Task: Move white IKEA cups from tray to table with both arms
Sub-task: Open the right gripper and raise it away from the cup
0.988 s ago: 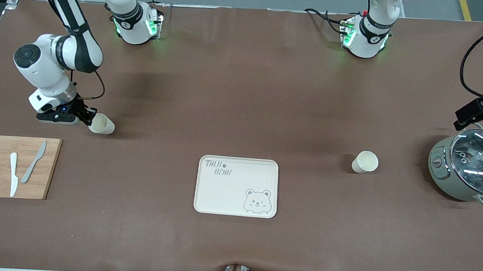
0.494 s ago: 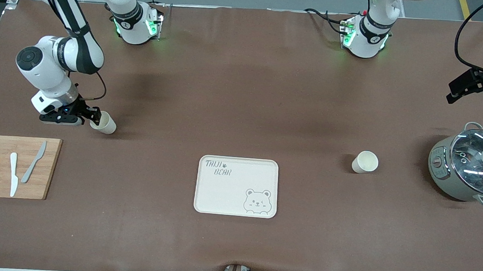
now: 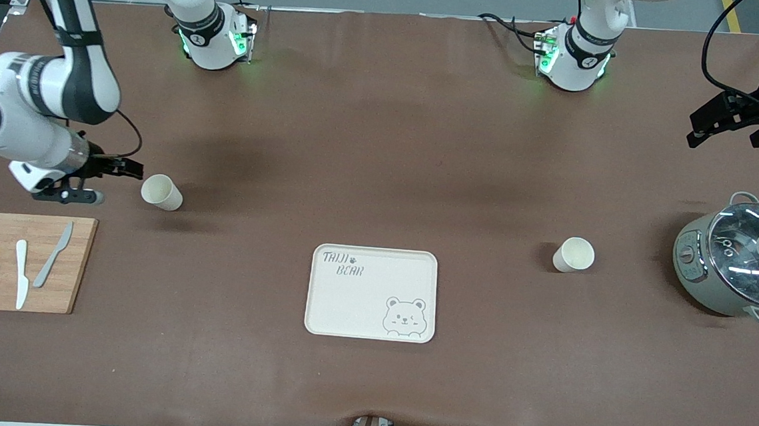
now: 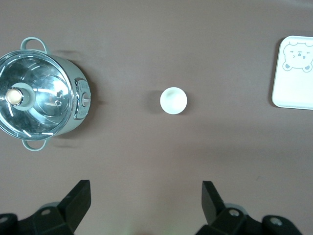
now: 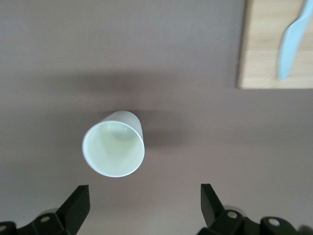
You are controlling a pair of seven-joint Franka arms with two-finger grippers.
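Observation:
One white cup stands mouth up on the brown table toward the right arm's end. It also shows in the right wrist view. My right gripper is open and empty well above it, apart from it, as the right wrist view shows. The other white cup stands toward the left arm's end and shows in the left wrist view. My left gripper is open and empty, high over the table at that end, as the left wrist view also shows.
A cream bear-print tray lies between the cups, nearer the front camera. A grey-green pot with a glass lid stands beside the left arm's cup. A wooden board with two knives and lemon slices lies at the right arm's end.
My right gripper has let go of its cup and risen straight up from it. My left gripper has moved farther from the pot.

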